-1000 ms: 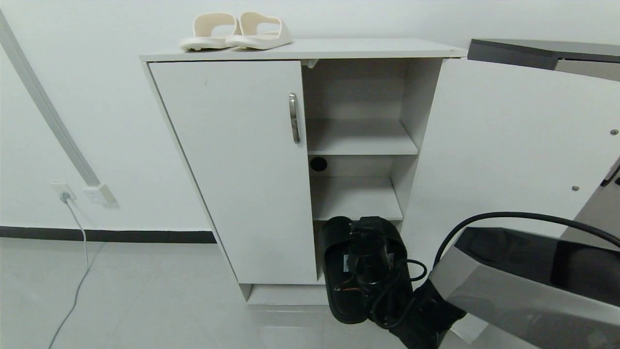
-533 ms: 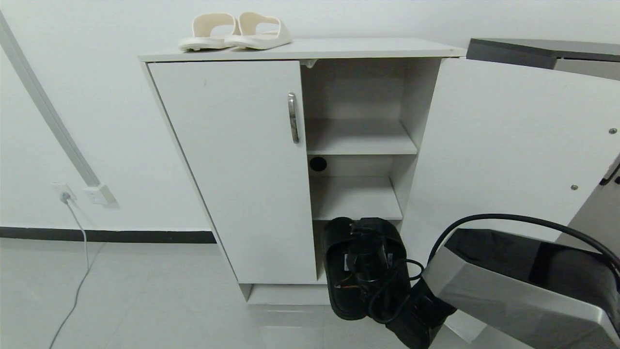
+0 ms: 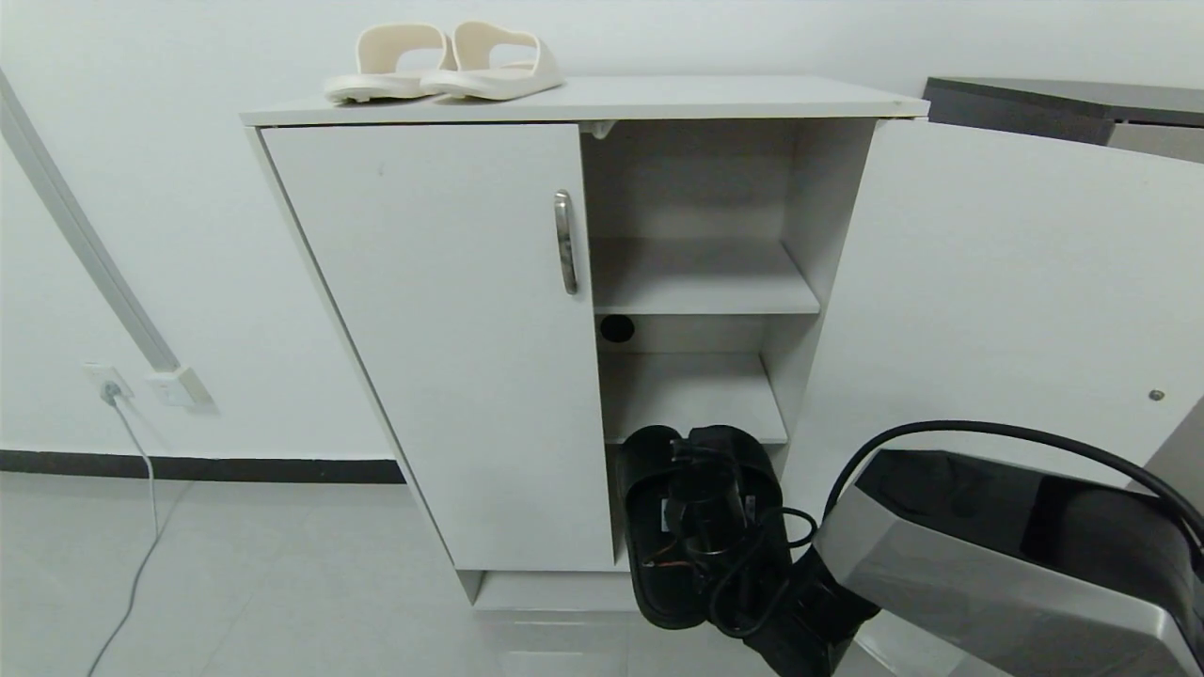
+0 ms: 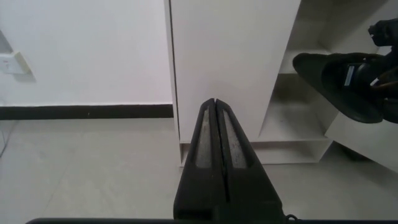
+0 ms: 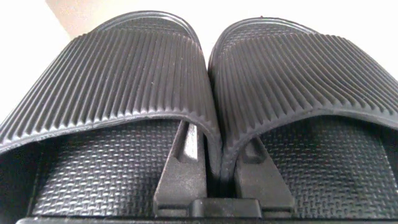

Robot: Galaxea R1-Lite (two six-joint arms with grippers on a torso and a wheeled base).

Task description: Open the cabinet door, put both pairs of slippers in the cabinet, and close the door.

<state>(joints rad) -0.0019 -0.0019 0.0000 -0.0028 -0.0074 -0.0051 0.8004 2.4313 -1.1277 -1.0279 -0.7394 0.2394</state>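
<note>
Edges closer to the white wooden cabinet (image 3: pixel 442 329), nudging the pair of black ribbed rubber slippers (image 3: pixel 656 550), clamped by their touching straps in the closed right gripper (image 5: pixel 214 158), toward its open right side. Keeps the left gripper (image 4: pixel 214 107) shut on nothing; leaves the cream foam slippers (image 3: pixel 442 61) on the cabinet top for later.

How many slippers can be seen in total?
4. Two cream slippers lie side by side on top of the cabinet; the right gripper holds two black slippers in front of its open right side.
</note>
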